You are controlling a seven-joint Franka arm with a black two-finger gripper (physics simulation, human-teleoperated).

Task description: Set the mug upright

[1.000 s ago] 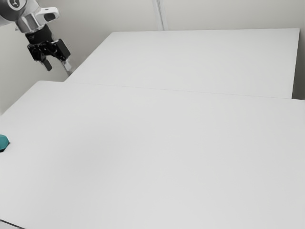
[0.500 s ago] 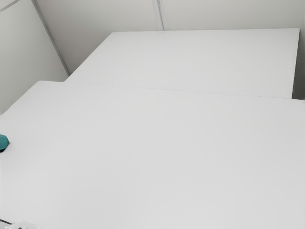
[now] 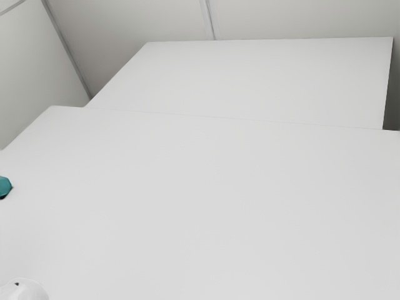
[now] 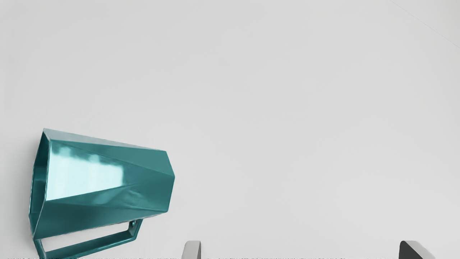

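White tabletop (image 3: 206, 206), a second white surface (image 3: 262, 81) beyond a thin seam (image 3: 215, 117), pale grey walls (image 3: 312, 19) behind

In the exterior view, the left edge cuts off most of the mug (image 3: 4, 186), and the bottom edge crops a rounded white piece (image 3: 28, 291); the dark mark (image 3: 17, 284) on it is too small to tell. In the wrist view, the bottom edge cuts off the handle's (image 4: 90, 246) lower corner and both fingers (image 4: 192, 250) below their tips. The mug's wall hides most of its inside.

No readable labels, brands or numbers; no signs (none whatsoever)
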